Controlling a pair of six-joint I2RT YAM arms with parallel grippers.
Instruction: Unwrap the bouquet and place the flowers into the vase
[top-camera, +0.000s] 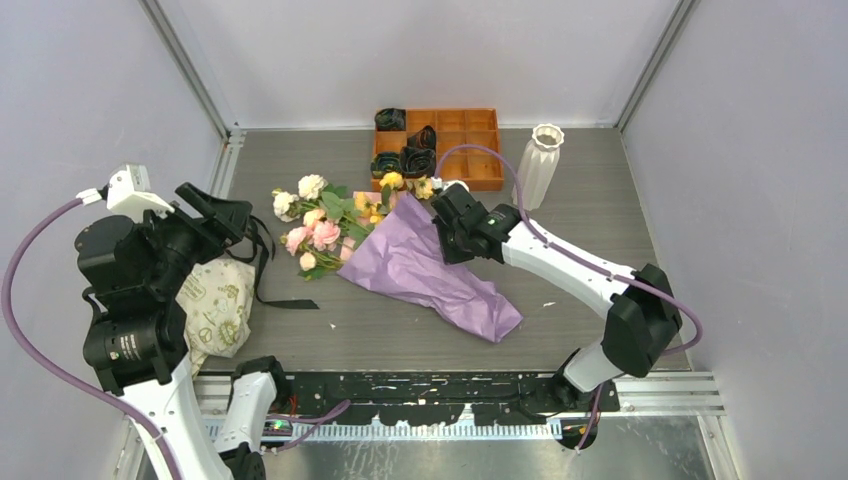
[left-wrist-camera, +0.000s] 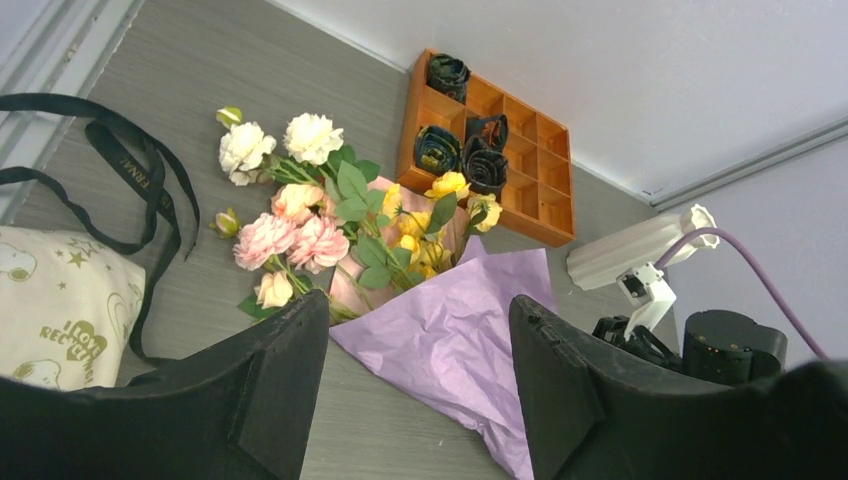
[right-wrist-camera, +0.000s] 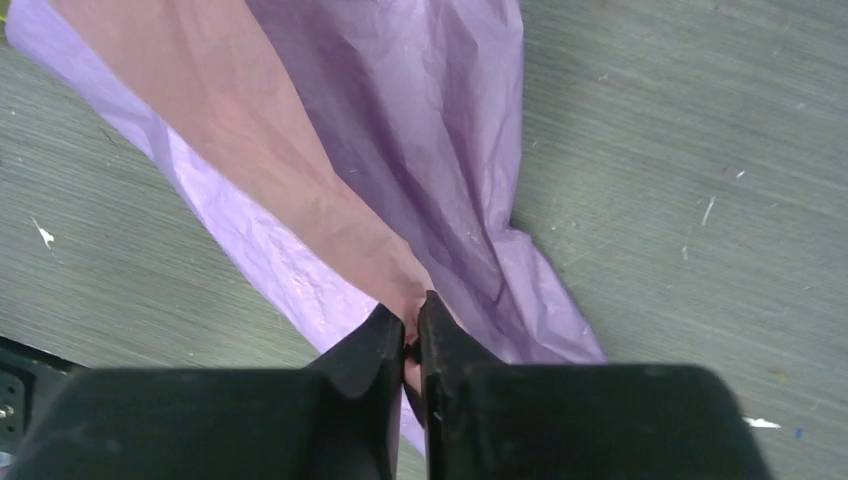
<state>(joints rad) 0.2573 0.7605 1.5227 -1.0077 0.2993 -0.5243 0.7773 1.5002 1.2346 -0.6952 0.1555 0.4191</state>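
The bouquet lies on the table with its flowers (top-camera: 318, 226) fanned out to the left: pink, white and yellow roses (left-wrist-camera: 296, 228) with green leaves. Its purple paper (top-camera: 432, 276) spreads open to the right, with a pink sheet (right-wrist-camera: 250, 150) inside the purple one (right-wrist-camera: 430, 130). My right gripper (top-camera: 441, 226) is at the paper's upper edge. In the right wrist view this gripper (right-wrist-camera: 412, 312) is shut on a fold of pink and purple paper. My left gripper (left-wrist-camera: 418, 300) hangs open and empty, raised at the left (top-camera: 230, 214). The white ribbed vase (top-camera: 540, 165) stands upright at the back right.
An orange compartment tray (top-camera: 470, 125) with dark rosettes (top-camera: 412, 160) sits at the back, just behind the yellow blooms. A beige patterned cloth bag lies under my left arm, and its black straps lie beside it. Walls close in on three sides.
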